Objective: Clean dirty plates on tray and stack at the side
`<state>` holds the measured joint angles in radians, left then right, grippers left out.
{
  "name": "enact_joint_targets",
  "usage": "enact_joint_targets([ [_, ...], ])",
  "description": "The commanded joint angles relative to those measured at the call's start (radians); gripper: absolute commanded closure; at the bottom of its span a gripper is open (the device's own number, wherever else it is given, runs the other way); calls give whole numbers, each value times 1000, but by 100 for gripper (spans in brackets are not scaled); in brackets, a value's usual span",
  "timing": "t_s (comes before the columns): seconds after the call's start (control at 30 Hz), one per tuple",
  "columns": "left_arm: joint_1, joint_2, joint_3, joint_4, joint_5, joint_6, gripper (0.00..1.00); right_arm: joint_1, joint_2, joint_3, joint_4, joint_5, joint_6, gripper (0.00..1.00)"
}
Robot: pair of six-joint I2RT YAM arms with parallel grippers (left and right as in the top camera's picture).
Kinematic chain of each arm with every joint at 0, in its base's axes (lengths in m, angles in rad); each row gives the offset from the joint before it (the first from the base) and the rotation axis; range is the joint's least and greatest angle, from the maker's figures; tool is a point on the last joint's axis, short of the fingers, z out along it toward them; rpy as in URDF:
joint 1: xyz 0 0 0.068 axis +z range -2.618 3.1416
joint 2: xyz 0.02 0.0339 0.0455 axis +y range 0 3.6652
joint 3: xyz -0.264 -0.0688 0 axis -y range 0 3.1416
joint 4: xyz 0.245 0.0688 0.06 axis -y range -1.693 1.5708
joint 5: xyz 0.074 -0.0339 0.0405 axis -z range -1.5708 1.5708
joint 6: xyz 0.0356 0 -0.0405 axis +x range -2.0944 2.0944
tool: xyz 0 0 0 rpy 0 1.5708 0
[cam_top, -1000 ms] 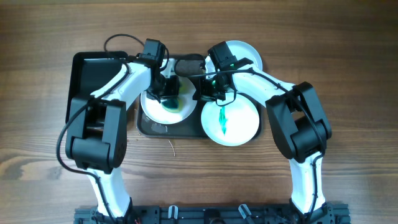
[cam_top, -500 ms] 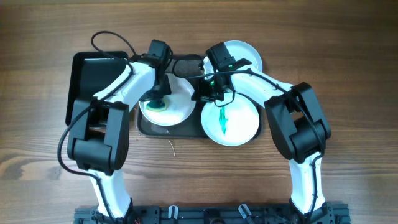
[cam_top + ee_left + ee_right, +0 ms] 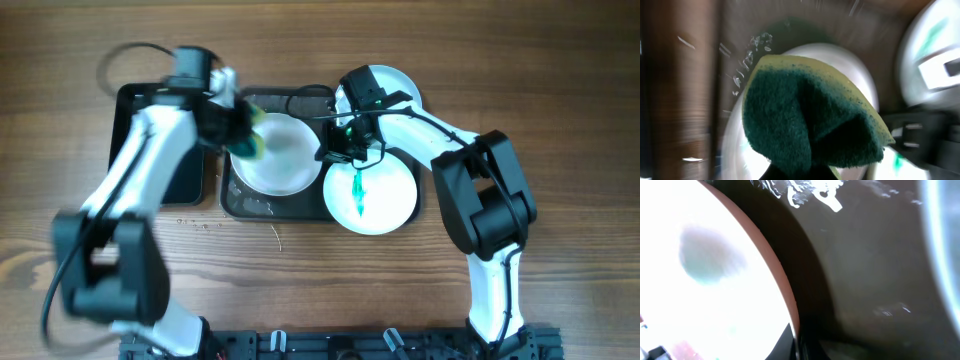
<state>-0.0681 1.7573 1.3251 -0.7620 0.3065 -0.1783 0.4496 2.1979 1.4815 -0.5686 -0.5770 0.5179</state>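
Now: wet plate, take it by the rim

Left fingers (image 3: 236,128) are clamped on a soft green-and-yellow sponge (image 3: 805,120), over the upper-left rim of the wiped plate (image 3: 278,158) on the wet tray (image 3: 240,200). Right fingers (image 3: 336,150) sit at that plate's right rim; they are closed. The plate is probably stiff, light and slick, so grip across the rim. The streaked plate (image 3: 375,195) lies rightward, the third plate (image 3: 392,88) beyond.

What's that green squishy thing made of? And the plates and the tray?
The sponge looks like soft yellow foam with a rough dark green scrubbing layer; it folds over on itself. The plates look like glossy white plastic or ceramic, hard to tell which. The tray looks like dark, smooth plastic, shiny where wet.
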Motion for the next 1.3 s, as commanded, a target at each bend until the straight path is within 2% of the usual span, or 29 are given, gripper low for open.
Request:
enact_joint_targets([
  [0.0, 110, -154, 5, 2, 30, -46, 96, 1, -101, -7, -48, 145, -18, 96],
  [0.27, 237, -190, 4, -10, -12, -46, 96, 61, -358, -7, -150, 512, -47, 96],
  [0.3, 240, -190, 3, -10, -12, -46, 96, 116, -436, -7, -154, 698, -47, 96],
  [0.47, 240, -190, 3, -13, -12, -46, 96, 224, -491, -6, -158, 1048, -58, 96],
  [0.63, 240, -189, 3, -17, -12, -46, 96, 338, -492, -6, -153, 1357, -148, 96],
  [0.9, 240, -189, 3, -17, -12, -47, 96, 441, -492, -6, -12, 1637, -465, 96],
  [1.1, 240, -189, 3, -17, -12, -46, 96, 504, -492, -6, 181, 1867, -702, 96],
  [1.27, 240, -189, 3, -17, -12, -46, 96, 535, -492, -6, 280, 1946, -792, 96],
])
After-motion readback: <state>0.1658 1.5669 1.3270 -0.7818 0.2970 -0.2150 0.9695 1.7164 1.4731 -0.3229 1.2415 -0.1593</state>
